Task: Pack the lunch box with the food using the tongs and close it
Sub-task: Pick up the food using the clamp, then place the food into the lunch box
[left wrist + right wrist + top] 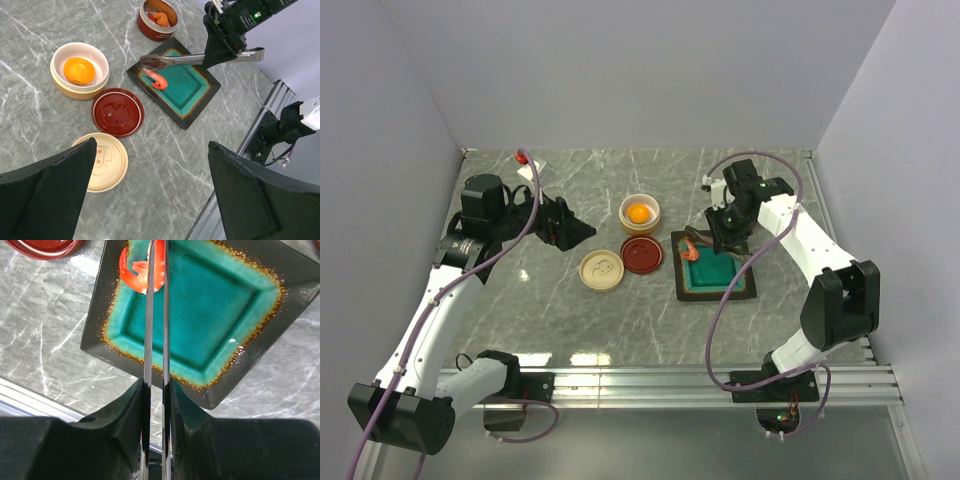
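Right wrist view looks straight down the tongs (156,340): two slim silver arms, almost parallel, with only a narrow slit between them. They run out over a curled red-orange shrimp (134,274) lying in a corner of the teal tray (210,320). Whether the metal touches the shrimp cannot be told. The right gripper (156,390) is pinching the tongs, one black finger pressed against each arm.

From the left wrist camera the tongs lie nearly level above the tray's far edge, tips at its corner, with the shrimp on the glaze just beneath. Beyond the tray stands a red bowl (152,32) with another shrimp-like piece (161,19) inside. Left of the tray, a cream bowl (60,85) holds the round orange piece (80,70). A red lid (118,112) and a cream lid (102,162) lie flat beside it on the marble table (200,165). The left gripper (560,222) hovers well apart from all this, its fingers spread wide with nothing between them.
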Robot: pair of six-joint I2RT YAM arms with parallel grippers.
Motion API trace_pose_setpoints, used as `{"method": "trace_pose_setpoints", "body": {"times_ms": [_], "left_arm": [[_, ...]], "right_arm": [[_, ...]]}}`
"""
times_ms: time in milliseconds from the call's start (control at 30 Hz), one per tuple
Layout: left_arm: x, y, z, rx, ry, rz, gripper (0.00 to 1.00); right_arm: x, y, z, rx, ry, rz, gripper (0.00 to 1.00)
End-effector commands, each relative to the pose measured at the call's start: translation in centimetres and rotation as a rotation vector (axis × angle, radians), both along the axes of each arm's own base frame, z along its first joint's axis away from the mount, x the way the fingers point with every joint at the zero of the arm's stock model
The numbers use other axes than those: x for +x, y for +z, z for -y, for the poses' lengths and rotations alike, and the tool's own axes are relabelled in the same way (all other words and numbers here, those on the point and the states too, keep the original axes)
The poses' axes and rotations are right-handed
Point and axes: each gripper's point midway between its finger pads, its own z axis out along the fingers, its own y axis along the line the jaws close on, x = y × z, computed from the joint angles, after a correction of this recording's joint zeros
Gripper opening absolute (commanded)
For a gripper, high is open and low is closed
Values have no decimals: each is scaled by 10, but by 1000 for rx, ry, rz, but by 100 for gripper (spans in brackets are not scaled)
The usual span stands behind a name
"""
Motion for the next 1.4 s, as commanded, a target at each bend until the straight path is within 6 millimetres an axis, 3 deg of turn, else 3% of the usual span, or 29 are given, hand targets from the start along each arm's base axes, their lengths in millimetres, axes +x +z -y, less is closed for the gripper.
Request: {"method": "trace_pose_setpoints", "body": {"times_ms": [0, 300, 400, 633, 733, 1033, 1367], "left_arm": [[1, 14, 1, -15, -12, 53, 99], [1, 16, 1, -14, -14, 57, 99], [1, 16, 1, -16, -15, 56, 99], [2, 14, 2, -16, -16, 52, 99], [2, 13, 2, -19, -18, 49, 100], [4, 9, 1, -7, -11, 46, 100], [7, 5, 2, -7, -15, 34, 100]], "right_arm": [[8, 34, 1, 5, 24, 112, 10], [21, 56, 23, -36, 5, 181, 6], [37, 70, 44, -50, -34, 216, 5], [89, 98, 117, -111, -174, 286, 5], [103, 101, 128, -131, -182, 312, 5], [123, 77, 139, -183, -189, 313, 6], [119, 47, 142, -200, -197, 285, 6]]}}
